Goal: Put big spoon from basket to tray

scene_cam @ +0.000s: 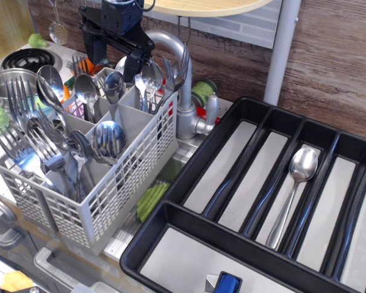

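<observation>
We see a big spoon (291, 194) lying in the tray (189, 183): shiny steel, broad oval bowl facing up, long slim plain handle. Its long axis runs along the compartment it lies in, the third long slot from the left, bowl at the far end near the tray's back wall, handle tip toward the crosswise section at the front. It tilts slightly, handle end more to the left than the bowl. It rests on the pale grey floor, touching nothing else we can see.

More big spoons (109, 139) stand in the basket (119, 195), bowls up, handles down in the square compartments; forks (24, 131) crowd the left compartments, prongs up. One broad-bowled spoon sits in the front middle cell, others (85, 88) in the cells behind it.

The gripper (116, 52) hangs over the back of the basket, black, just above the spoon tops there. Its fingers are spread, nothing between them as far as we can tell, though the clutter of cutlery behind makes this hard to judge. A steel faucet (182, 91) rises just behind the basket. A small blue object (229, 283) sits at the tray's front section.
</observation>
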Controlling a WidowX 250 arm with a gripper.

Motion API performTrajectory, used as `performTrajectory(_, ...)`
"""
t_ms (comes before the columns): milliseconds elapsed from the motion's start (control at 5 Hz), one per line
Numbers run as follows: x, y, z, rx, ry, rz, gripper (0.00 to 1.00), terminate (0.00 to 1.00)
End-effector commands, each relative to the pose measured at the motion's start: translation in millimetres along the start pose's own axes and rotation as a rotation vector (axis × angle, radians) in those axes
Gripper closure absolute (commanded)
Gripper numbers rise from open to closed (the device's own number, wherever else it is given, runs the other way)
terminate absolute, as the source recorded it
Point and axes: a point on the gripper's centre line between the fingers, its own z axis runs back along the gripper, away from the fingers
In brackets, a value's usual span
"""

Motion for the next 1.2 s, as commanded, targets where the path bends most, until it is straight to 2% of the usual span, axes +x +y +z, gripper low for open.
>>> performTrajectory(0,0.0,0.0,0.0,0.000,0.000,0.000,0.00,0.00)
performTrajectory(200,-1.9,2.7,-11.5,-0.012,-0.045,0.030,0.00,0.00)
performTrajectory(400,2.8,8.7,-20.1,-0.042,-0.061,0.046,0.00,0.00)
performTrajectory(600,4.9,9.7,-17.9,-0.050,-0.054,0.053,1.00,0.00)
performTrajectory(1000,10.0,17.2,-19.2,-0.118,-0.021,0.050,1.00,0.00)
